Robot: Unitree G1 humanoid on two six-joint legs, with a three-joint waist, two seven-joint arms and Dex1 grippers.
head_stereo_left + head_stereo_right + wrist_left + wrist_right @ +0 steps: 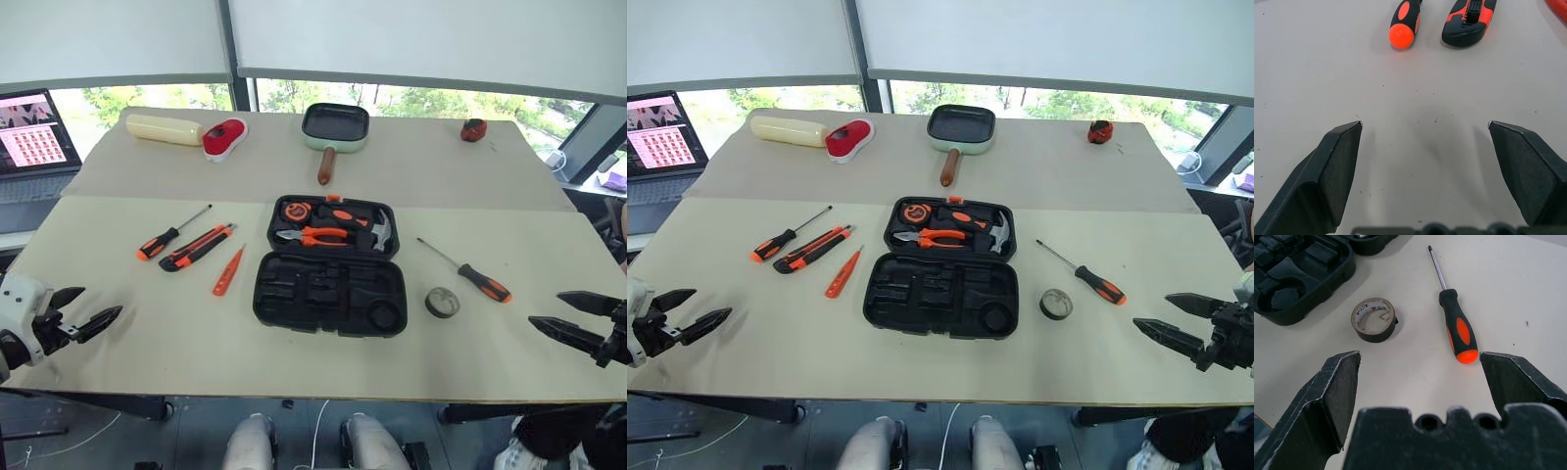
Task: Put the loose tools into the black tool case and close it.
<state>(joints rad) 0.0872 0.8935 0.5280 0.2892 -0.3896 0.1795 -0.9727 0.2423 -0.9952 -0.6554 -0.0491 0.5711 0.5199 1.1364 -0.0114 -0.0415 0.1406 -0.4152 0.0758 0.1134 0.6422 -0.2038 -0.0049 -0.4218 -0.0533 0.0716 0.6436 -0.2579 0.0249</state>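
The black tool case (330, 293) lies open mid-table, with pliers and a hammer in its far half. Left of it lie a screwdriver (168, 235), a utility knife (196, 247) and a slim orange tester pen (227, 271). To the right of the case lie a second screwdriver (470, 273) and a dark tape roll (442, 302). My left gripper (83, 310) hovers open near the table's front left edge, short of the screwdriver (1404, 24) and knife (1469, 19). My right gripper (566, 316) is open at the front right, facing the tape roll (1374, 319) and screwdriver (1459, 330).
A green pan with a wooden handle (334, 127), a red-and-white oval gadget (224, 136), a cream cylinder (165, 128) and a small red object (474, 129) sit on the far half of the table (147, 323). A laptop (31, 137) stands off the table's left side.
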